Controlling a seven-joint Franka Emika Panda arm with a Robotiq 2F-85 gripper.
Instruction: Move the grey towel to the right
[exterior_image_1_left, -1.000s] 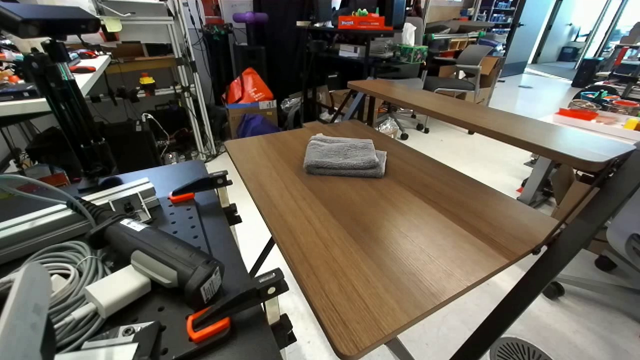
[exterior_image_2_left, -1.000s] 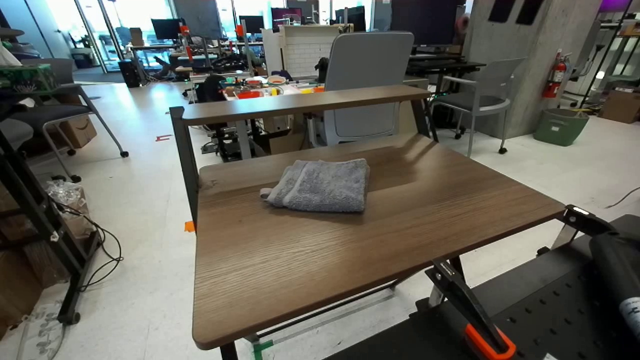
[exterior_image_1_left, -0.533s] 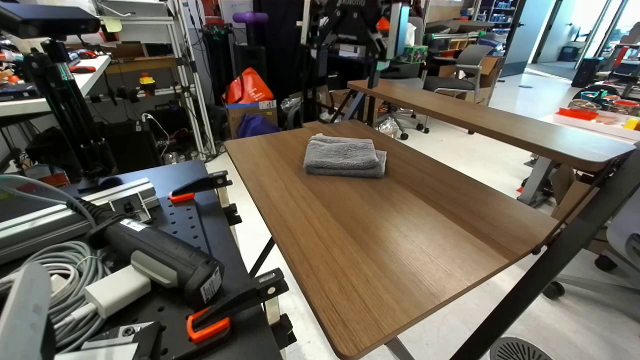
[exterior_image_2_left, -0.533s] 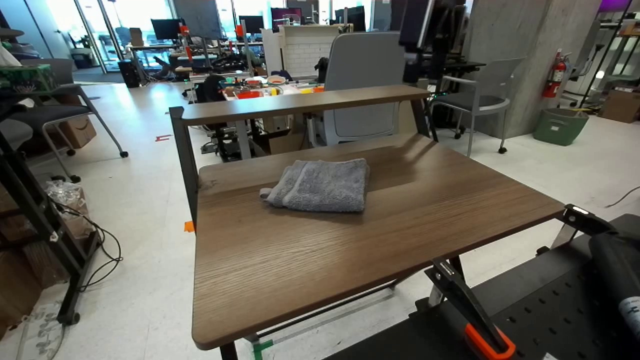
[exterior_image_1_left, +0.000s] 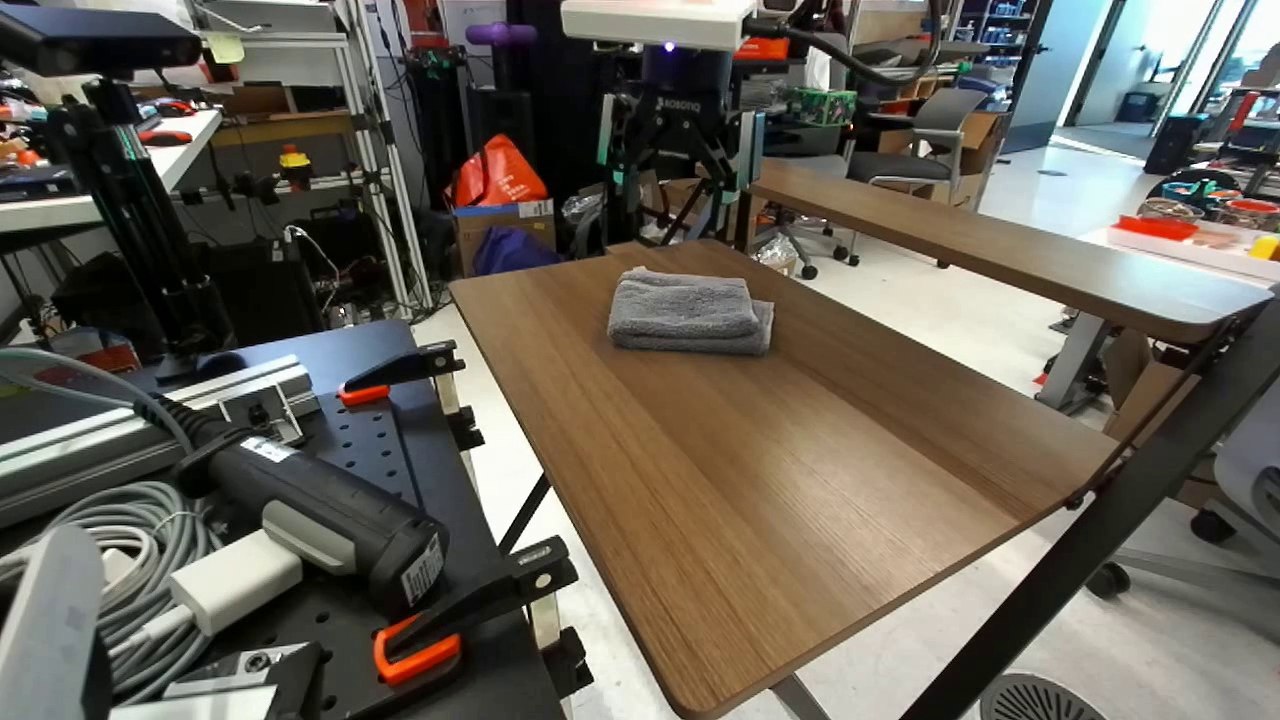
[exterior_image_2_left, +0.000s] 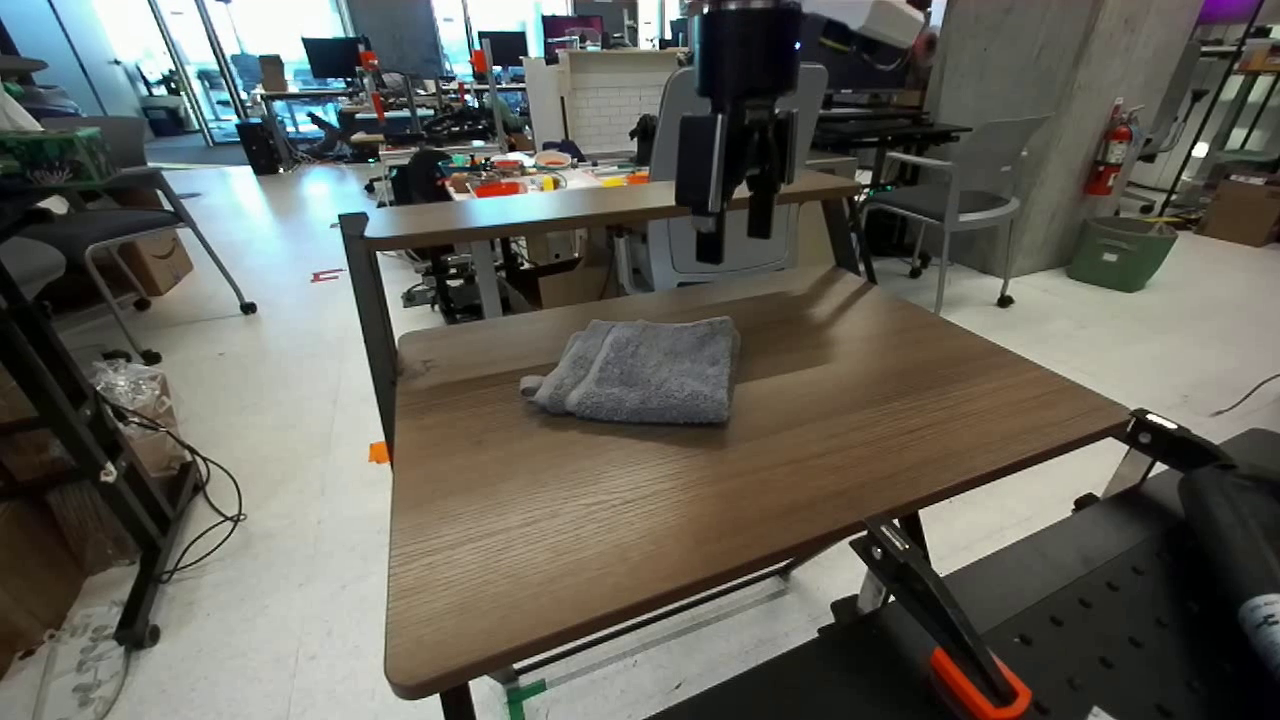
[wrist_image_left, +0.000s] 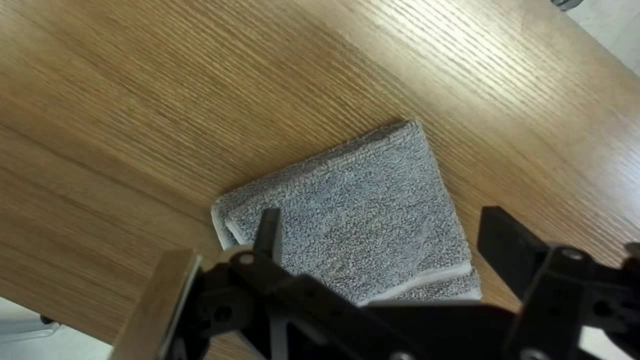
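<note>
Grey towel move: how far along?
Done: fingers look open, above the table.
In hand: pre-grasp, apparently; in the wrist view the grey towel shows mostly between them.
Left: likely grip, shift right, release; both exterior views show the towel folded on the table, fingers clear of it.

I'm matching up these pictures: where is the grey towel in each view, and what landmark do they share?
In an exterior view: grey towel, just above centre, slightly right.
In an exterior view: grey towel, at centre.
In the wrist view: grey towel, just below centre, partly hidden by the tool.
Shared landmark: the wooden tabletop beneath it.
</note>
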